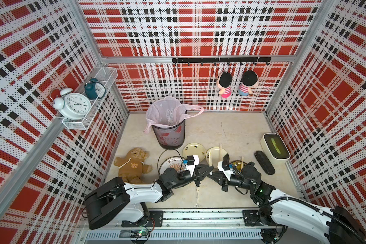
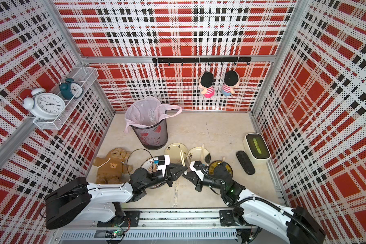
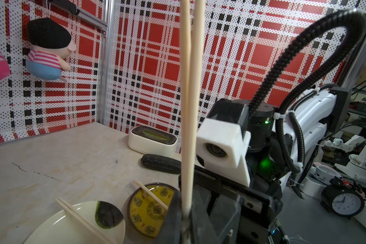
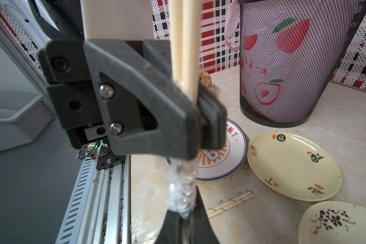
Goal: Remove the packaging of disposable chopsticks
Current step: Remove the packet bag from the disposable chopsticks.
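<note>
**A:** Start with the biggest thing. Where does it all sit against the mesh bin?

**B:** Both arms reach in on the robot's side of the bin, just beyond the plates at its foot. The two grippers meet there tip to tip.

**A:** How far open is the left gripper?

**B:** Hardly at all. Its jaws are clamped on the disposable chopsticks (the right wrist view shows the black fingers pressed to the wood on both sides). The bare length of the pair sticks out of the jaws on one side and the wrapped end on the other.

**A:** And the right gripper?

**B:** That one is closed tight too, pinching the packaging. The clear sleeve is bunched into a short, crinkled wad around the end of the sticks, between the two grippers.

**A:** So is the sleeve off?

**B:** Not fully. The wad runs from the right gripper's fingertips to the underside of the left jaws, and the rest of the pair is bare.

**A:** Anything smaller?

**B:** A cream plate lies just beside the bin's base, on the robot's side. A loose pair lies flat on the table, further from the bin than that plate. I cannot tell whether it is wrapped.
</note>
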